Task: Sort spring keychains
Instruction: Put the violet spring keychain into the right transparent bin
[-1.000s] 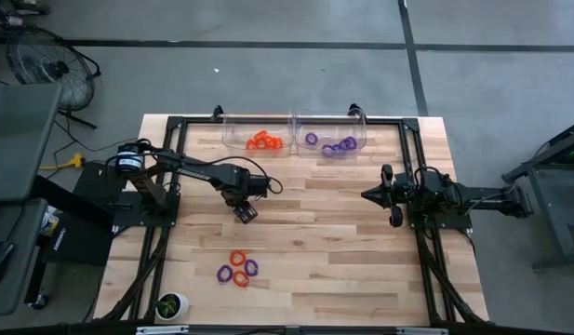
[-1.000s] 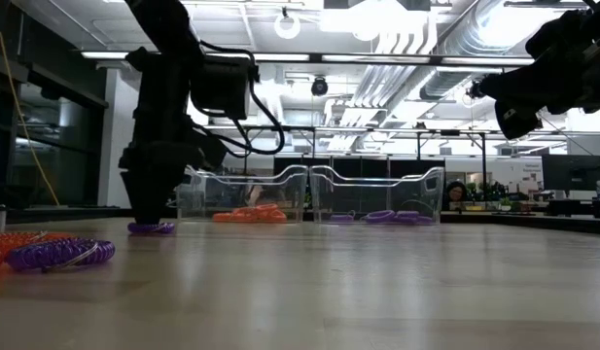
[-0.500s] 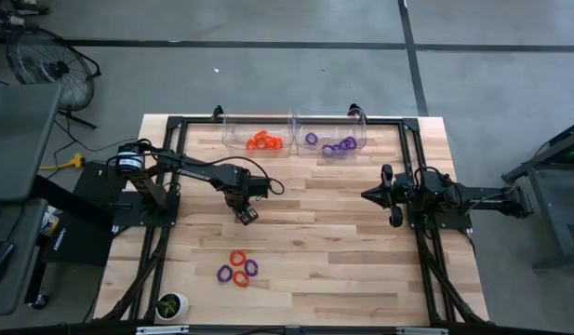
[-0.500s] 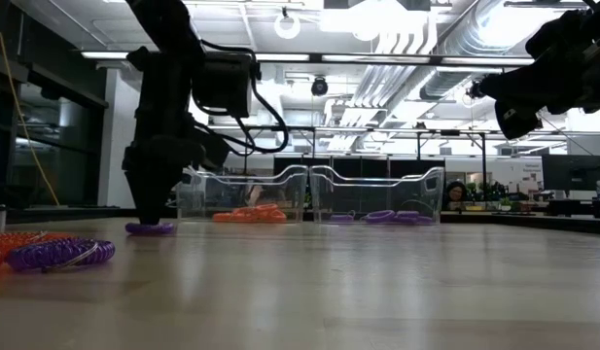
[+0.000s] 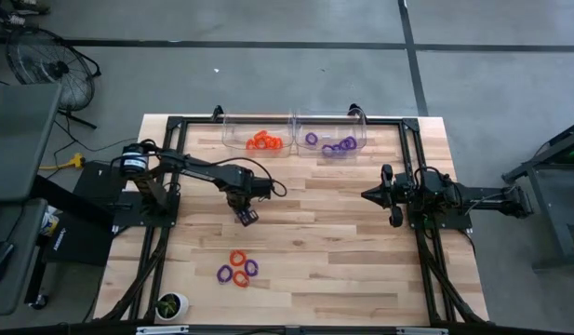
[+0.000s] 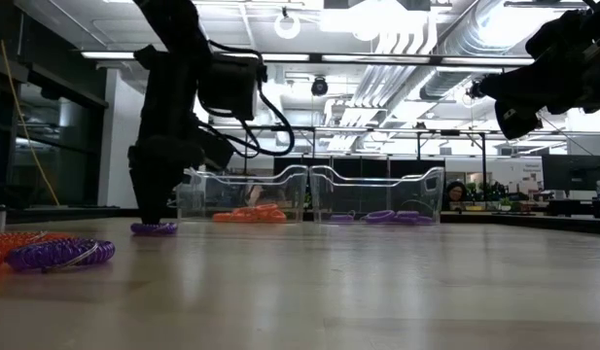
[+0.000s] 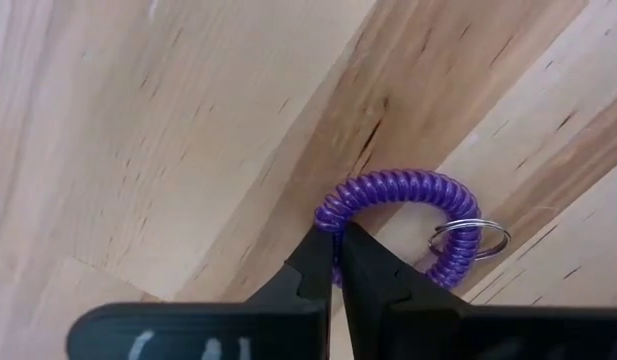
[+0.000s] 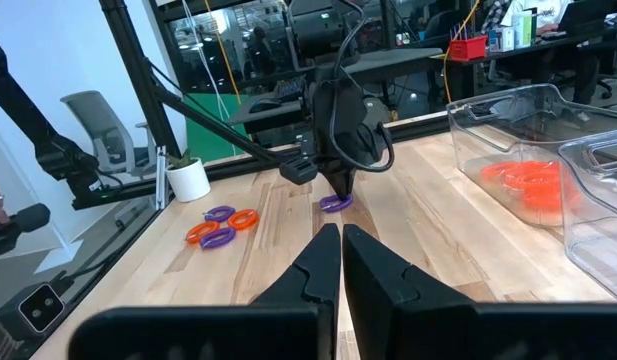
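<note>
Now the left pincer (image 7: 337, 262) is clamped on a purple keychain (image 7: 408, 222); lift straight off the surface (image 5: 342, 251), keeping its grip firm.

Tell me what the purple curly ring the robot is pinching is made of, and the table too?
The purple spring keychain looks like shiny plastic: it is one smooth, glossy coil. The thin silver ring on it looks like metal, since it gleams. The table looks like pale wood, with grain lines and plank seams. The left gripper is shut on the coil.

Grey floor (image 5: 268, 74), fan (image 5: 40, 60), ceiling ducts (image 6: 416, 29)
</note>
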